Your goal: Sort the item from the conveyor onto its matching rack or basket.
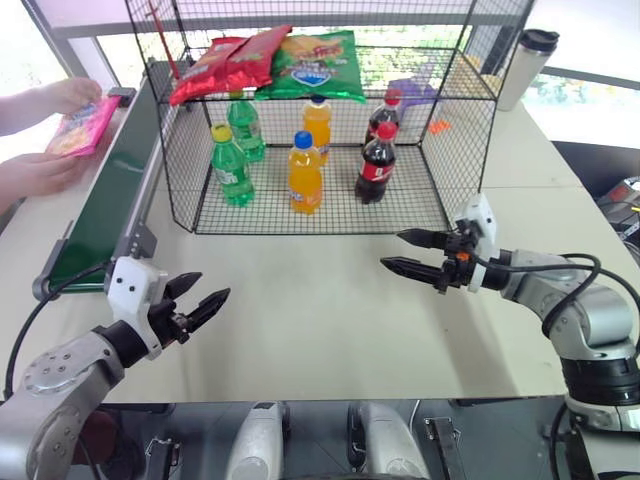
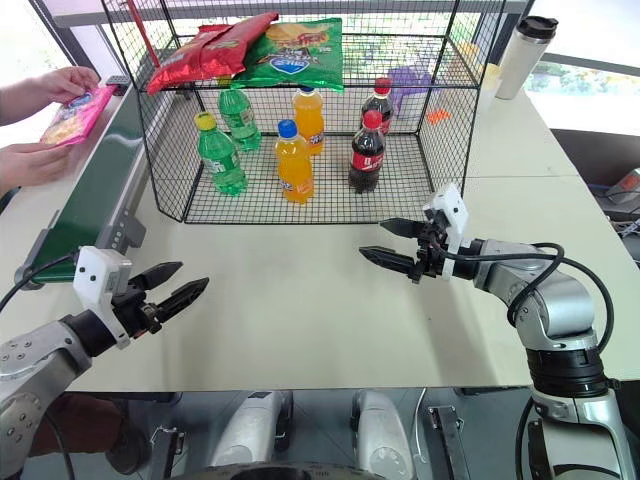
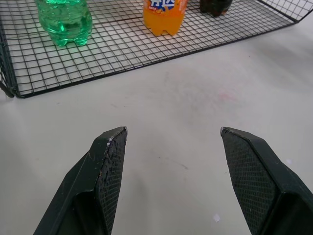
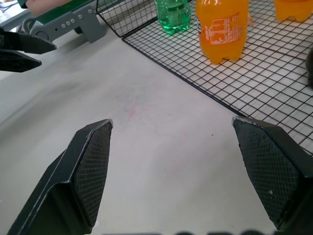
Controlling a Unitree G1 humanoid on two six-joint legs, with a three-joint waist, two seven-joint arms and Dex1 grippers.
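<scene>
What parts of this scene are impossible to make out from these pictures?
- Pink bag: head views, partly covered by a person's hands; its print is too small to read.
- Conveyor: its far end runs behind the rack.
- Purple item on the upper shelf: wire grid blurs it, unidentifiable.
- Person: cut off by the left edge.

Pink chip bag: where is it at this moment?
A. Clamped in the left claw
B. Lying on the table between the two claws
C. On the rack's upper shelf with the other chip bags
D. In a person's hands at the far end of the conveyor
D: the pink bag is held in a person's hands by the far end of the conveyor, while both claws hang open and empty over the table.
</scene>
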